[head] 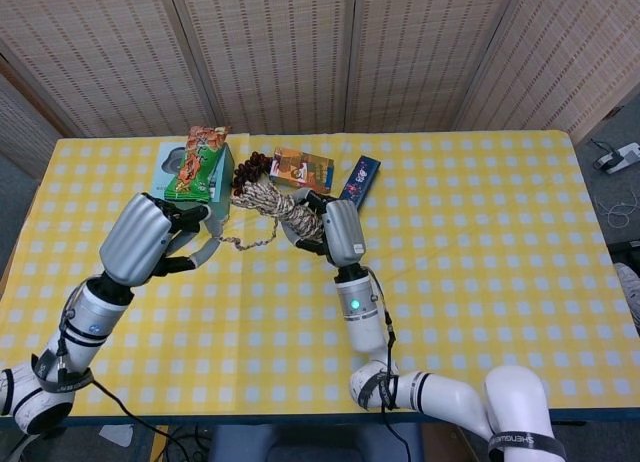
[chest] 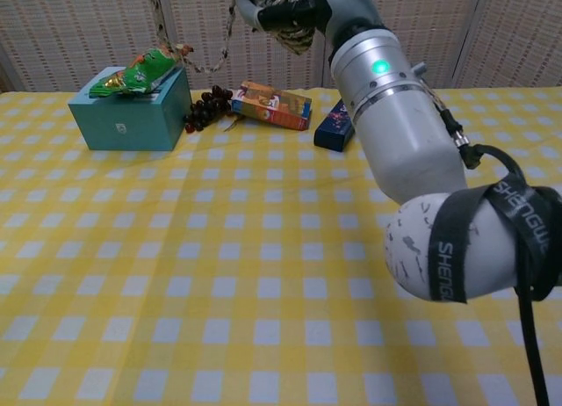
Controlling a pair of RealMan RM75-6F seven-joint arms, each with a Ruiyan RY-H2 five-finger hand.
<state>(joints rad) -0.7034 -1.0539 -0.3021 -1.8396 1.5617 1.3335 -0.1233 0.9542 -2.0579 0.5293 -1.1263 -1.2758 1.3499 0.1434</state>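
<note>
1. Right hand: raised over the table's middle, toward the far edge, its fingers clenched round a bundle of rope. The chest view shows the same grasp from below, the bundle hanging well above the cloth.
2. Left hand: raised nearer the left edge, fingers curled in toward the loose end of the rope; it appears to pinch that end, though the contact itself is partly hidden.
3. Rope strand: sags between the two hands, so its long axis runs left to right, roughly along the far edge of the table. The bundle lies to the right of the left hand; the right hand is the nearer one and carries the bulk.
4. Beyond the hands, along the far edge: a teal box with a green snack packet on top, a bunch of grapes just beside it, an orange carton, and a dark blue box.
</note>
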